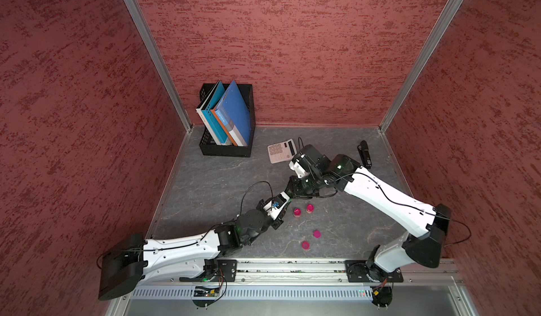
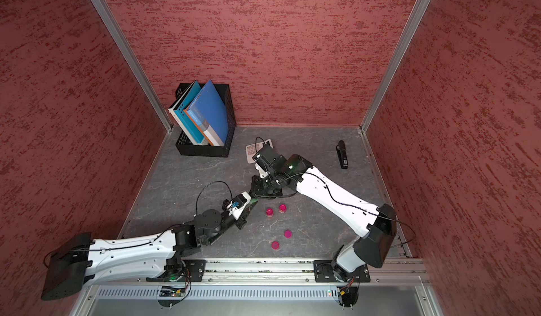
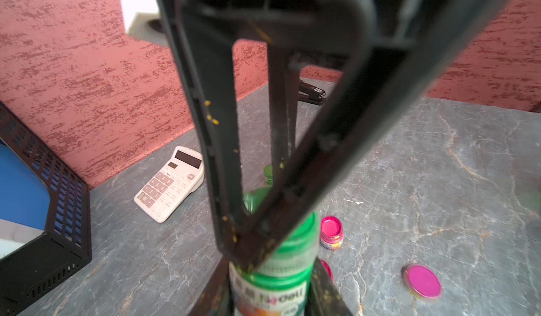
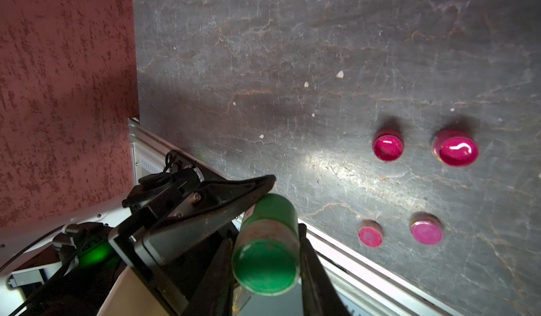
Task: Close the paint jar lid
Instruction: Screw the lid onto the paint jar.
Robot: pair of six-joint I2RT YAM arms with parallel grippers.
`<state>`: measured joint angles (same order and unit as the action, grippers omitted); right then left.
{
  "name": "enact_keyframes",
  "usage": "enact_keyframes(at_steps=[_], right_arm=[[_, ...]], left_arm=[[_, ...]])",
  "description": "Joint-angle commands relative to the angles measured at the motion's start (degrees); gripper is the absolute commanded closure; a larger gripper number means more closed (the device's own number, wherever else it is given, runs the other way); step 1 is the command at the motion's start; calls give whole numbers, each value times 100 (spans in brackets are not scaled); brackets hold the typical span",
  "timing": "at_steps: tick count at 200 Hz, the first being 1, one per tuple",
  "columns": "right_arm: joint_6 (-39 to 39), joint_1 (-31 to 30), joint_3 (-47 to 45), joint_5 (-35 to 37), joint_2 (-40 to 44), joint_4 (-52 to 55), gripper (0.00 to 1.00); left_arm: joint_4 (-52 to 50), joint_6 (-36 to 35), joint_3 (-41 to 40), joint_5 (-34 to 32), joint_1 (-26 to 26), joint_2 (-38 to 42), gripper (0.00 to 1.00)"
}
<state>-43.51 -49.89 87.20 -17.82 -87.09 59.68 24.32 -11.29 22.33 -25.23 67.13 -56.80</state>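
Observation:
A green paint jar (image 3: 272,294) with a white label is held between my left gripper's fingers (image 3: 322,285); my left gripper (image 3: 272,270) is shut on its body. My right gripper (image 4: 266,241) comes from the opposite side and is shut on the jar's green lid (image 4: 265,266), which sits on the jar's mouth. In both top views the grippers meet mid-table, left (image 1: 285,202) and right (image 1: 290,196), and they hide nearly all of the jar. The seam between lid and jar is blurred.
Two open pink jars (image 1: 297,211) (image 1: 309,208) stand just right of the grippers, and two pink lids (image 1: 316,234) (image 1: 305,245) lie nearer the front rail. A calculator (image 1: 280,150), a black stapler (image 1: 364,153) and a black file box (image 1: 227,150) of books sit at the back.

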Motion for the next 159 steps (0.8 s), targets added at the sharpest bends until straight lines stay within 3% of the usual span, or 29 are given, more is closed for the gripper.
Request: enact_keyframes(at_steps=[1, 96, 159], right_arm=[[-509, -140, -450, -241, -199, -523, 71], [-1402, -135, -976, -299, 7, -1170, 69], [-1377, -126, -734, 219, 333, -787, 47]], left_arm=[[2547, -112, 952, 169, 63, 106, 77], [2884, -176, 1216, 133, 85, -165, 78], [2346, 107, 1051, 32, -45, -96, 78]])
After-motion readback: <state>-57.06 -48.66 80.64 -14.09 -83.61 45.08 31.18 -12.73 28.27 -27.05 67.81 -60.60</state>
